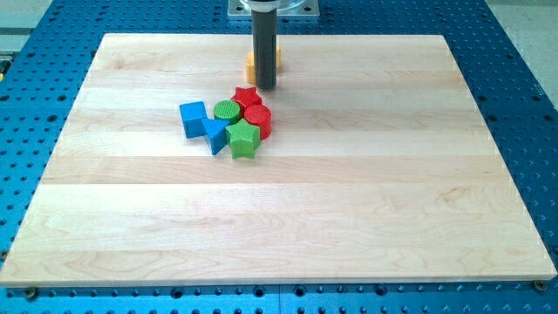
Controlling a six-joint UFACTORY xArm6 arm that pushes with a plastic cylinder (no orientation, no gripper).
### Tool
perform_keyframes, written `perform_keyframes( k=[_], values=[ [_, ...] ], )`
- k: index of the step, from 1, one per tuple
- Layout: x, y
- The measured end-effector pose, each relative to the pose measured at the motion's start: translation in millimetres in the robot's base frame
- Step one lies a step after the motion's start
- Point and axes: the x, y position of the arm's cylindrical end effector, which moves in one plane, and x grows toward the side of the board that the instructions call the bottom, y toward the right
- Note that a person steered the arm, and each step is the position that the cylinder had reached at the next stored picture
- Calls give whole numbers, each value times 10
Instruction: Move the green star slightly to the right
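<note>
The green star (243,139) lies on the wooden board (349,192), left of centre, at the lower right of a tight cluster of blocks. A red cylinder (258,119) touches it above, a blue triangle (214,135) touches it on the left, and a green cylinder (227,111) sits above left. A red star (247,96) tops the cluster and a blue cube (193,119) is at its left. My tip (265,87) is at the view's top, just right of the red star and well above the green star.
A yellow-orange block (253,64) sits behind my rod near the board's top edge, mostly hidden. The board lies on a blue perforated table (514,78). The arm's mount (273,7) is at the top edge.
</note>
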Motion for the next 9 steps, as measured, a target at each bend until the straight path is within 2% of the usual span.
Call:
perform_keyframes(
  k=[2, 3, 4, 6, 8, 9],
  values=[
    [-37, 14],
    [359, 138],
    [552, 161],
    [585, 125],
    [1347, 554],
    [1725, 69]
  ],
)
